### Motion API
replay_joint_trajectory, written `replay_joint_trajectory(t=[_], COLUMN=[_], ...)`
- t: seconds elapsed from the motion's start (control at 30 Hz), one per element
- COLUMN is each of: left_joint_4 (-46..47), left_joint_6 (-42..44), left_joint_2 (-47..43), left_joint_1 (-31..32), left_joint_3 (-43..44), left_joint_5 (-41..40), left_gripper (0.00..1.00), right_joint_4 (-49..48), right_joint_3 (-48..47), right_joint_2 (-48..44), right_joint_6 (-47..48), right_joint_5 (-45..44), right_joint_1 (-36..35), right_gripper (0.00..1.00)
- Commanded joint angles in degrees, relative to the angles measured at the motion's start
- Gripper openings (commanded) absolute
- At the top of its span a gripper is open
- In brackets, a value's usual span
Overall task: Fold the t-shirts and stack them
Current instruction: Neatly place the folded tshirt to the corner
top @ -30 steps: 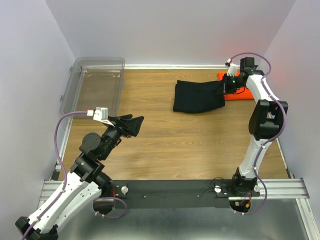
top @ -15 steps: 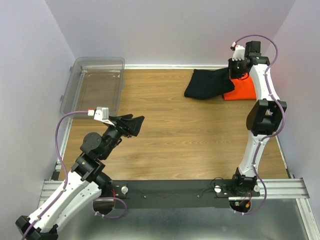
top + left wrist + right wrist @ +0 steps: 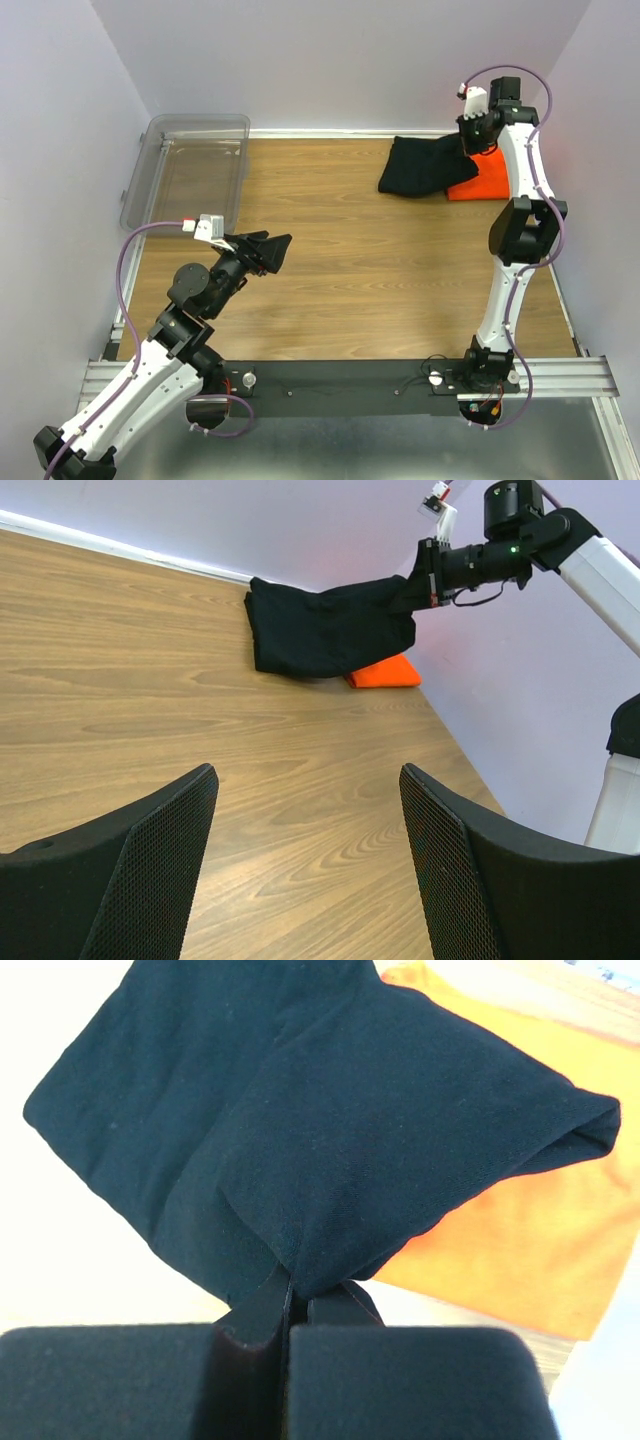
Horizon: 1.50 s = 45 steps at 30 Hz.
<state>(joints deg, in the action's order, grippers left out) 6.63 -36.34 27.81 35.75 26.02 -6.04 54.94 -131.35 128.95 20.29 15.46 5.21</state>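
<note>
While the right hand (image 3: 290,1295) is clamped shut on a pinch of the black t-shirt (image 3: 420,165), it holds that bunched edge raised above the far right corner of the desk (image 3: 350,260), close to the back wall. From the pinched spot the black cloth slopes down and to the left, and its lower, folded part lies on the wood along the far edge. In the right wrist view the two fingers meet with the fabric squeezed between them. The shirt spreads away from them as a broad folded sheet with a rounded fold at its right end.

The orange t-shirt (image 3: 480,185) lies flat in the same far right corner, beside the right wall. The black shirt overlaps its left part, so only its right and near portions show.

The left hand (image 3: 270,250) hovers over the left half of the desk, closer to the near edge than to the far one, well apart from both shirts. Its jaws stand wide apart with nothing between them. Its wrist view looks out between the two mesh-textured fingers (image 3: 150,870), across the wood, toward the shirts and the right arm.

A clear plastic bin (image 3: 190,130) sits along the left edge at the far left corner, well apart from the right hand.
</note>
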Motion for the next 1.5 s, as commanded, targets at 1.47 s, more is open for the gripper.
replay_joint_trajectory(t=[1.47], left_joint_4=[4.8], left_joint_6=[0.8], left_joint_2=[3.2], left_joint_1=[-0.2], left_joint_3=[-2.4], left_joint_5=[0.8], left_gripper=[0.82], right_joint_4=[-0.8], right_joint_3=[-10.2], right_joint_2=[2.4], right_joint_6=[13.1], right_joint_5=[-15.8], right_joint_1=[2.8], right_gripper=[0.01])
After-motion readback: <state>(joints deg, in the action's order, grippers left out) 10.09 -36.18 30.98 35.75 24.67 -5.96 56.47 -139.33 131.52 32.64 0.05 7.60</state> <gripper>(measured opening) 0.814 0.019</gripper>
